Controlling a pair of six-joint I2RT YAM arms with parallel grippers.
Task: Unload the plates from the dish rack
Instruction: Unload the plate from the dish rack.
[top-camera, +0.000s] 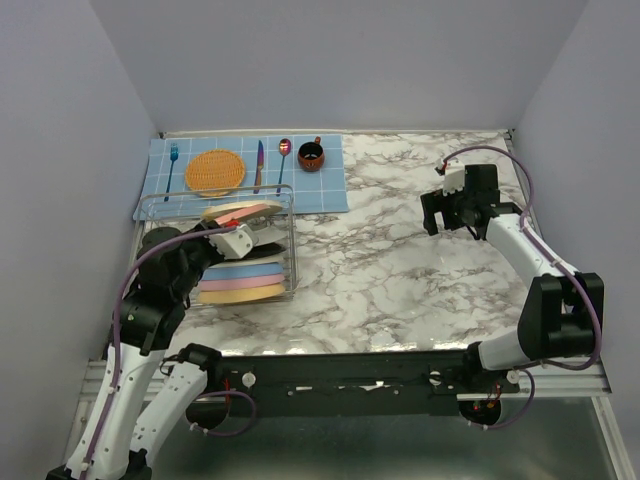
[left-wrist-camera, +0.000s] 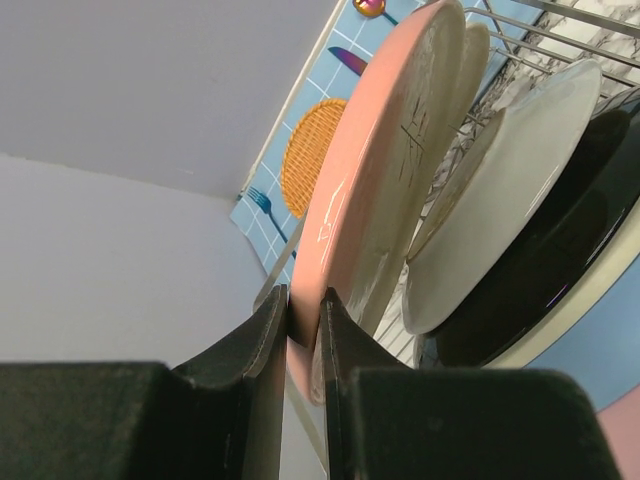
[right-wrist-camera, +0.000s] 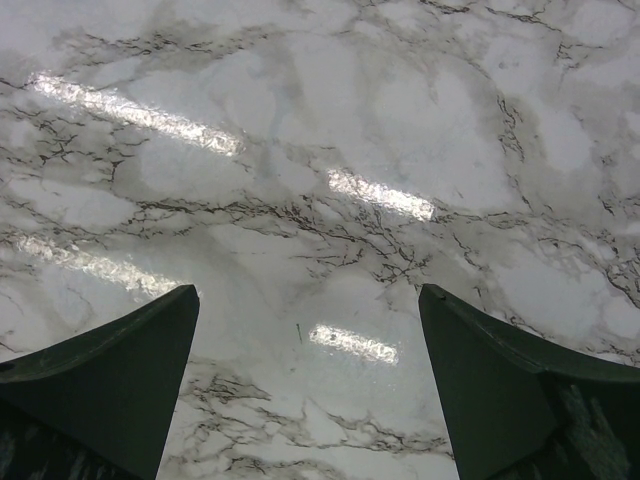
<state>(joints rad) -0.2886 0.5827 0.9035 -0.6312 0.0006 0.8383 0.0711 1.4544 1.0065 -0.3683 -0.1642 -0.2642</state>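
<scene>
The wire dish rack (top-camera: 160, 213) stands at the left of the marble table and holds several plates on edge. My left gripper (top-camera: 229, 224) reaches into it and is shut on the rim of a plate with a salmon-pink back and a cream, twig-marked face (left-wrist-camera: 372, 180); its jaws (left-wrist-camera: 303, 300) pinch that rim. Behind it stands another cream plate (left-wrist-camera: 472, 60). In front of it lean a white-faced plate (left-wrist-camera: 515, 180) and a black one (left-wrist-camera: 565, 260). Blue (top-camera: 243, 271), pink (top-camera: 243, 285) and yellow (top-camera: 250, 296) plates sit at the rack's near end. My right gripper (top-camera: 449, 213) is open and empty over bare marble (right-wrist-camera: 308, 300).
A blue checked placemat (top-camera: 328, 188) lies behind the rack with a woven orange disc (top-camera: 214, 172), a fork (top-camera: 171, 160), a knife (top-camera: 259, 165), a spoon (top-camera: 284, 155) and a dark red cup (top-camera: 311, 155). Grey walls close the left, back and right.
</scene>
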